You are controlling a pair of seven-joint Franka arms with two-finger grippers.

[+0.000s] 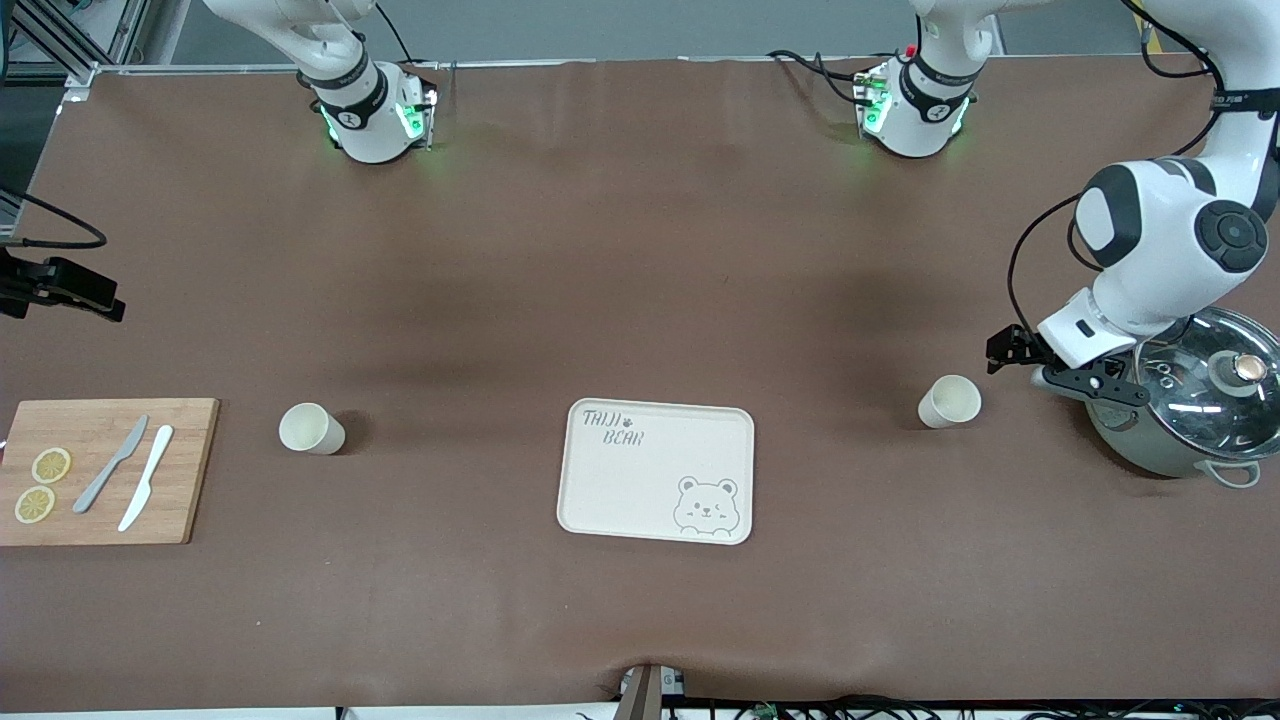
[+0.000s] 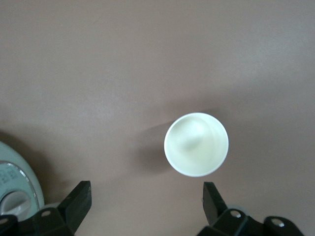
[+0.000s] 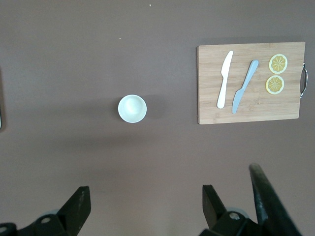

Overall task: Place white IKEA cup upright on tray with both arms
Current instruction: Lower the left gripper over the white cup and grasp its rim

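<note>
The cream tray with a bear drawing lies at the table's middle. One white cup stands upright toward the left arm's end; it also shows in the left wrist view. My left gripper is open and empty, higher than this cup and off to its side, between it and a pot; in the left wrist view the left gripper shows the cup just ahead of its fingertips. A second white cup stands upright toward the right arm's end and shows in the right wrist view. My right gripper is open and empty, high above the table.
A steel pot with a glass lid stands close by the left hand. A wooden cutting board with two knives and lemon slices lies at the right arm's end. A black part with a cable shows at that edge.
</note>
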